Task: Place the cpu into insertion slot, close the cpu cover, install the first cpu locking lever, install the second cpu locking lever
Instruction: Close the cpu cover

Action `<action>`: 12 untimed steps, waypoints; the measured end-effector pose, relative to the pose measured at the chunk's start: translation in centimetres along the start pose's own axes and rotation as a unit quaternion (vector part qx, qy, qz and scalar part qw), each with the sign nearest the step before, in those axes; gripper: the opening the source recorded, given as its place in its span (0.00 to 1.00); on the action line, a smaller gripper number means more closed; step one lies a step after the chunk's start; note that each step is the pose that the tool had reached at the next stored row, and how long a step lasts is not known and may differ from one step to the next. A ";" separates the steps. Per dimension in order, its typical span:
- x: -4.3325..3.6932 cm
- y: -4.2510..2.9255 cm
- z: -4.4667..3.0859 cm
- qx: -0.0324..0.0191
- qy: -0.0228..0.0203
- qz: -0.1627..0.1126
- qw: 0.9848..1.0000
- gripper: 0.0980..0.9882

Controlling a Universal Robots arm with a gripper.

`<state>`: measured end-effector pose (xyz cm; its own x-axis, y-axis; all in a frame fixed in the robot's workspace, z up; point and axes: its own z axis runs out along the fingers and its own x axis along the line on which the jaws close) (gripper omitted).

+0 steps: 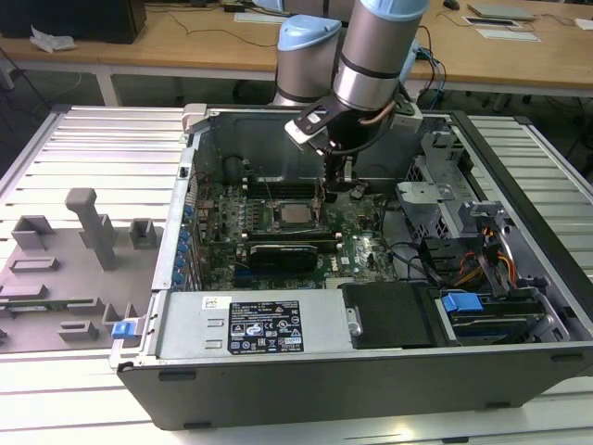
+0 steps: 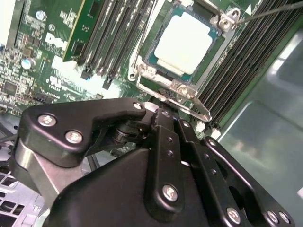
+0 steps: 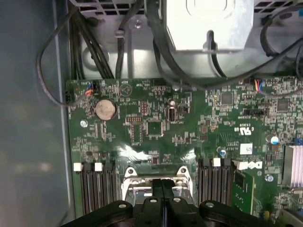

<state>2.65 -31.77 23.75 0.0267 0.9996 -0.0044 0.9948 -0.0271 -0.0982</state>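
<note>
The cpu lies flat in the insertion slot on the green motherboard, its pale silver top showing. The silver cpu cover stands raised at the socket's edge, leaving the chip uncovered. A thin lever rod runs off from one corner of the socket. My gripper hangs just to the exterior view's right of the socket, low over the board. In both wrist views its black fingers sit pressed together at the socket's edge, with nothing held between them.
Rows of black memory slots flank the socket on both sides. Black cables and a metal drive cage crowd the case on the exterior view's right. The case's walls enclose the board. A grey fixture tray lies outside on the left.
</note>
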 end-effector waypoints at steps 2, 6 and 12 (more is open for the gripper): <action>-0.01 -0.33 0.03 -0.002 0.000 0.000 1.000 0.01; -0.01 -0.56 0.06 -0.005 0.000 0.000 1.000 0.01; -0.04 -1.71 0.34 -0.031 0.001 -0.002 1.000 0.01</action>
<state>0.91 -31.77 23.58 0.0226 0.9997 -0.0026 0.9991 -0.0227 -0.0362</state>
